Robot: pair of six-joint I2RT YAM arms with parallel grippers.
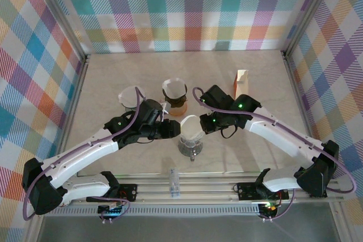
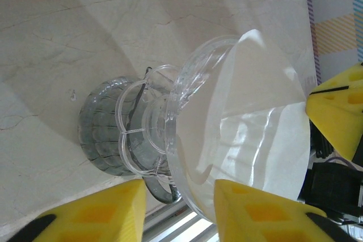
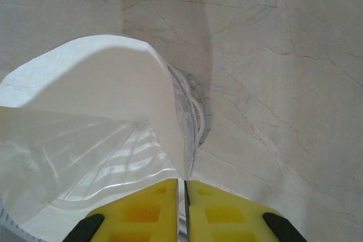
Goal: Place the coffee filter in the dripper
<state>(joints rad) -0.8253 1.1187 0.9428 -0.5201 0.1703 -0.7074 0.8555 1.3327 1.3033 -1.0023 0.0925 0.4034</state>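
Filter (image 3: 91, 77) pinched, right gripper (image 3: 185, 188) closed

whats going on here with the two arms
The right end effector is shut on the top edge of a white coffee filter, which sits opened out inside the clear dripper. The left end effector is open, with a finger on either side of the dripper's top rim. I can't tell whether they touch it. The filter is in the cone but not yet released.
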